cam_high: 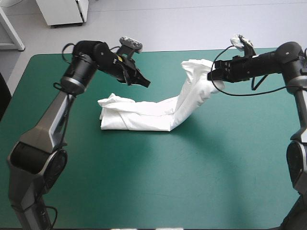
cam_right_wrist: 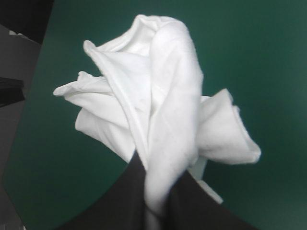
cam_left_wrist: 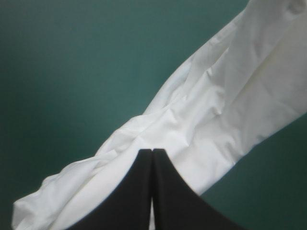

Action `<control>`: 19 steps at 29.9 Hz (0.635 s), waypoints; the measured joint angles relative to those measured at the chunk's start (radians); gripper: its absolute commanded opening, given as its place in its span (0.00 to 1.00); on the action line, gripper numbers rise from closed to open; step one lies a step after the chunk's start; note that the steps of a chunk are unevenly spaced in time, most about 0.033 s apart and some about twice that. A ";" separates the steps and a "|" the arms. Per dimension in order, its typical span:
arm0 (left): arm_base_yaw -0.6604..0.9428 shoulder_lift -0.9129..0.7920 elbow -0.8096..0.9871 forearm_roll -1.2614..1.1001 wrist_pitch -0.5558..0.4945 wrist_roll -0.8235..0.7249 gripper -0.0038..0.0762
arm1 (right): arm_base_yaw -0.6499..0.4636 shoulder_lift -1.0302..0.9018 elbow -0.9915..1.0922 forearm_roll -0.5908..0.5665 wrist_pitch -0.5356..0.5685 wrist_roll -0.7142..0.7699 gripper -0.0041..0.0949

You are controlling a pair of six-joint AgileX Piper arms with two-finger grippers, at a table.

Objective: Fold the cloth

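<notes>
Spanning left-to-right: T-shirt (cam_high: pixel 139 115); right end raised

Your T-shirt (cam_high: pixel 139 115) was plain white all over, in every view. Its folds shaded to soft pale grey, and the cloth was brightest where it rose. The cover (cam_high: pixel 201 182) you worked on was one even teal-green, unpatterned. The fingers were black on your left gripper (cam_high: pixel 145 83) and black on your right gripper (cam_high: pixel 214 78). Your left arm (cam_high: pixel 50 120) and right arm (cam_high: pixel 300 112) were dark grey along the links and black at the joints.
</notes>
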 measured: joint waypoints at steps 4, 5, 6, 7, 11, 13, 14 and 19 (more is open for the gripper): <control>0.010 -0.101 0.000 0.020 0.009 -0.005 0.02 | 0.106 0.000 0.000 0.015 -0.053 -0.007 0.03; 0.010 -0.124 0.000 0.020 0.012 -0.006 0.02 | 0.132 0.000 0.000 0.015 -0.070 -0.012 0.03; 0.010 -0.146 0.003 0.020 0.014 -0.006 0.02 | 0.171 0.000 0.000 0.018 -0.099 -0.015 0.03; 0.010 -0.168 0.008 0.020 0.014 -0.006 0.02 | 0.198 0.002 -0.001 0.022 -0.117 -0.018 0.03; 0.010 -0.247 0.047 0.020 0.015 -0.006 0.02 | 0.312 0.035 -0.003 0.038 -0.189 -0.022 0.03; 0.010 -0.285 0.072 0.020 0.015 -0.006 0.02 | 0.362 0.065 -0.007 0.042 -0.209 -0.025 0.03; 0.010 -0.306 0.087 0.020 0.015 -0.006 0.02 | 0.383 0.085 -0.014 0.042 -0.216 -0.025 0.03; 0.010 -0.396 0.156 0.020 0.015 -0.006 0.02 | 0.464 0.208 -0.106 0.042 -0.233 -0.021 0.03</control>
